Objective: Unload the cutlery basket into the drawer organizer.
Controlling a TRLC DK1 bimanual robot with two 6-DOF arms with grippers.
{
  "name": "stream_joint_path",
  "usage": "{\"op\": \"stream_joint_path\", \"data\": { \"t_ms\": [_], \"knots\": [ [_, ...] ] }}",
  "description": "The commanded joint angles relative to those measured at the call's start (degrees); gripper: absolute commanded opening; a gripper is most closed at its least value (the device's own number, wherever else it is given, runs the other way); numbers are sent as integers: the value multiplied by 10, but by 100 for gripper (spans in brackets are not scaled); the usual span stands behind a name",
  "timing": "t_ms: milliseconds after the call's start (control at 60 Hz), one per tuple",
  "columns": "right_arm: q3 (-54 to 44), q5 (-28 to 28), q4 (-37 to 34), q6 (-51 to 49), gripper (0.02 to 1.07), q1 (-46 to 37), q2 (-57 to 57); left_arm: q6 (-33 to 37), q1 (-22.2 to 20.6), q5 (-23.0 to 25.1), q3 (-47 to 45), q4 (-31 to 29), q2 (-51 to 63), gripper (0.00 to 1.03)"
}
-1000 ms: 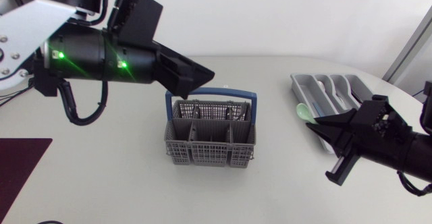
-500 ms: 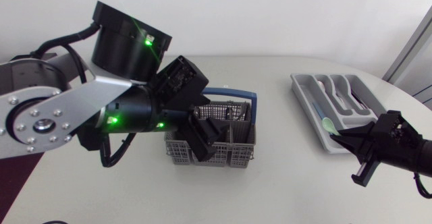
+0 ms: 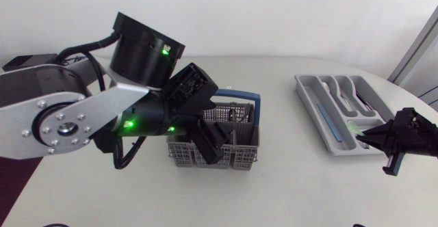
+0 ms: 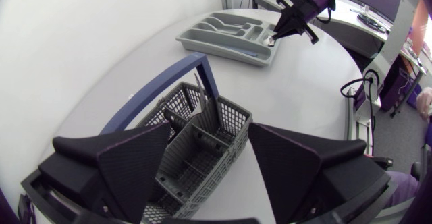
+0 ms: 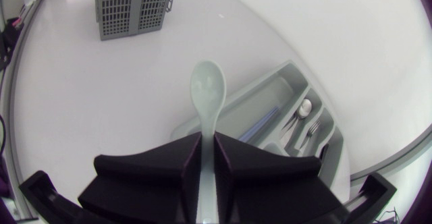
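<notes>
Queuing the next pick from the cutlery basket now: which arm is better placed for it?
Left. The left gripper hangs open right above the basket, its compartments directly below. The right gripper is shut on a pale green spoon over by the drawer organizer, away from the basket.

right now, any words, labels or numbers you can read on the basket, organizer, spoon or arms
None to read. The cutlery basket, the drawer organizer, the pale green spoon held in the right claw, and the open left claw show no word, label or number. The left arm bears only green lights.
</notes>
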Motion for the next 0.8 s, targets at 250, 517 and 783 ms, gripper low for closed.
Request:
{"op": "stream_joint_path", "data": {
  "t_ms": [250,517,783],
  "knots": [
    [185,62,-108,-215,8,-48,171,15,-17,-16,1,7,25,80],
    [285,143,-133,-286,8,-47,260,24,-29,-27,-1,12,31,80],
    [361,185,-156,-308,8,-37,315,28,-33,-31,-8,18,33,80]
  ]
}}
